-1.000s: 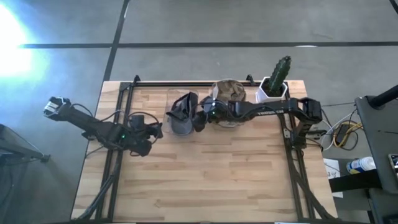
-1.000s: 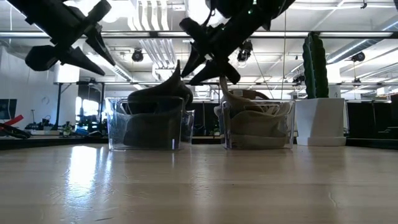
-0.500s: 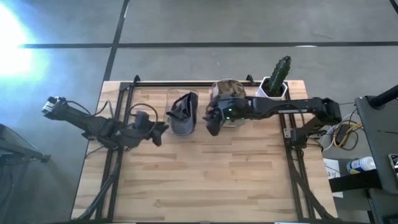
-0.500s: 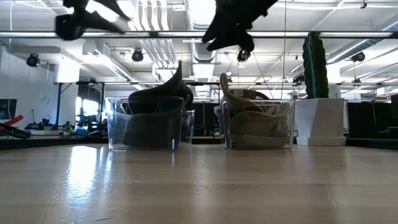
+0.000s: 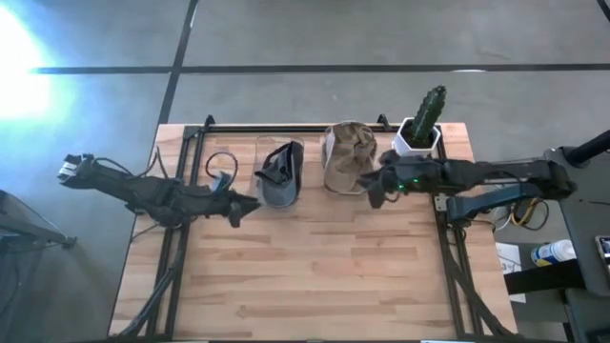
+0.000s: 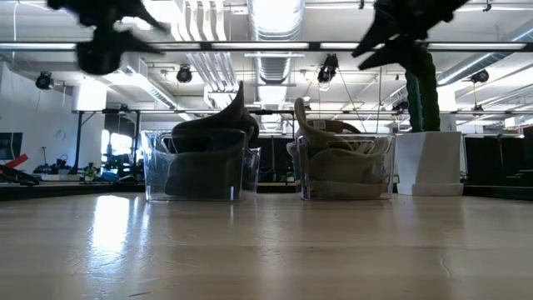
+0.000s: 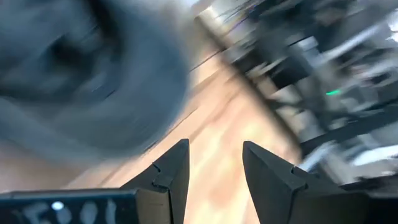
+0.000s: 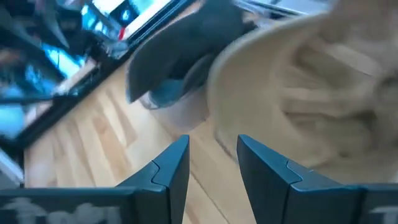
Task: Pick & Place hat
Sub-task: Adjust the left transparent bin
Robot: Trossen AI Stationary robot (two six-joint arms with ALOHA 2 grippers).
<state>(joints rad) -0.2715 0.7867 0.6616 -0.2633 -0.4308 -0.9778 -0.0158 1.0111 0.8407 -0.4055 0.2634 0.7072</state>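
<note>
A dark hat sits in a clear bin, its peak sticking up above the rim. Beside it a tan hat fills a second clear bin. My left gripper hovers open just left of the dark hat's bin. It is blurred at the top of the low view. My right gripper hovers open at the near right corner of the tan hat's bin, high in the low view. The left wrist view shows the dark hat ahead. The right wrist view shows the tan hat.
A cactus in a white pot stands at the far right corner, right of the tan hat's bin. Black frame rails run along the table's left and right sides. The near half of the wooden table holds nothing.
My right gripper has swept from above the dark hat's bin toward the table's right edge, past the tan hat's bin, and has risen, staying open and empty. My left gripper has risen and edged toward the dark hat's bin. Both hats have stayed in their bins.
</note>
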